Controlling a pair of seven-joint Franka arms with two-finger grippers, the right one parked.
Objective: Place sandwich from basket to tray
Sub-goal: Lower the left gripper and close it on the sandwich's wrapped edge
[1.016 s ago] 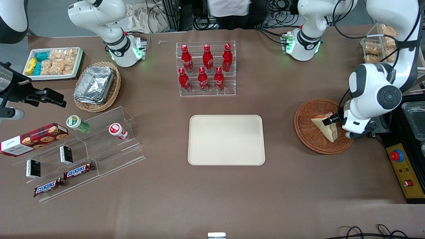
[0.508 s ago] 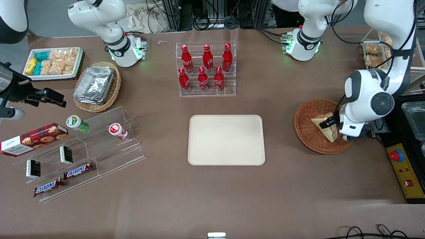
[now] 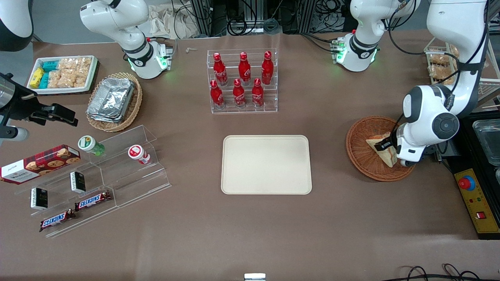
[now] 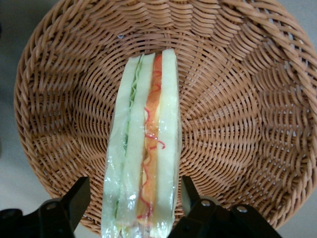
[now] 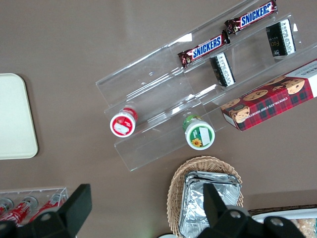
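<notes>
Left wrist view: the gripper [image 4: 132,198] straddles the sandwich [image 4: 143,188], one black finger [image 4: 74,201] on each side with a slight gap, fingers apart and not yet clamped. The wedge stands on edge in the basket [image 4: 237,109], filling showing. Front view: the empty tray [image 3: 266,164] lies well apart toward the table's middle.

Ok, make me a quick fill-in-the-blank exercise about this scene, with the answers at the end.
1. The sandwich lies in the ___.
2. The tray has ___ on it.
3. The gripper has one finger on each side of the ___, with gaps showing, so it is open.
4. The rack farther from the front camera than the tray holds ___ red bottles.

Answers: basket; nothing; sandwich; six
</notes>
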